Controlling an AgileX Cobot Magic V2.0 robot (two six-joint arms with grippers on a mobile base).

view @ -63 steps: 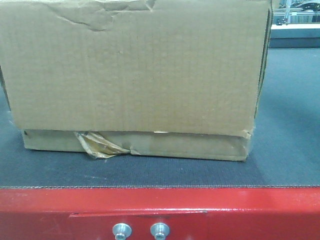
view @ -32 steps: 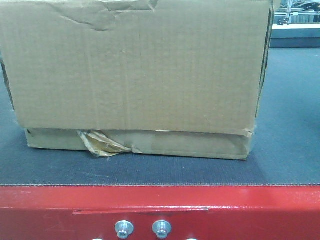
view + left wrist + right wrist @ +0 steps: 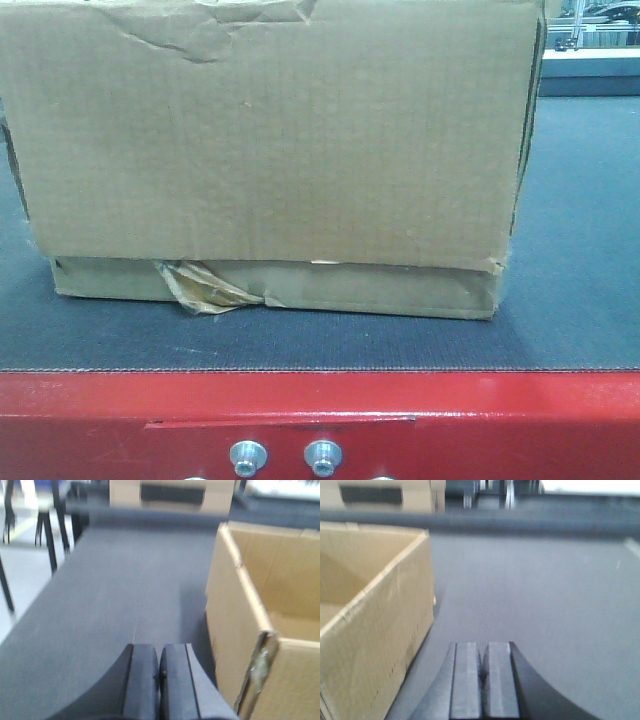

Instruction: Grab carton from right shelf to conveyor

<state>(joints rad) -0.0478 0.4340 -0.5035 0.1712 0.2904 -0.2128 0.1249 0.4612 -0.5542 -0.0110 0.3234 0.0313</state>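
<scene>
- On the conveyor (image 3: 570, 250), the carton (image 3: 270, 130) sits flat on the dark belt, near the red front edge (image 3: 500, 420) with its two bolts (image 3: 285, 458). Judging by this, the placing step looks done or nearly done.
- Left gripper (image 3: 159, 667): fingers pressed together, holding nothing, hovering over bare belt just left of the carton's left wall.
- Right gripper (image 3: 484, 667): fingers also pressed together, empty, over belt just right of the carton's right wall. Neither touches cardboard in the wrist views.
- Carton is open-topped; the wrist views look down into it and show bare inner walls. Contents, if any, not visible, so weight is a guess: probably light for its bulk.
- Corrugated walls look semi-stiff, but the top edge is creased and crumpled on the left front, so I expect flex under point load.
- Tape (image 3: 205, 288) at the lower front seam is torn and peeling; bottom flap sits stepped in from the wall. Treat the base as weak.
- Too wide for one gripper. Best hold, in my view: squeeze the two side walls between both arms, low and near the corners where the board is stiffest.
- Cardboard surface is matte, so decent friction; main risks are walls bowing inward and the base seam giving.
</scene>
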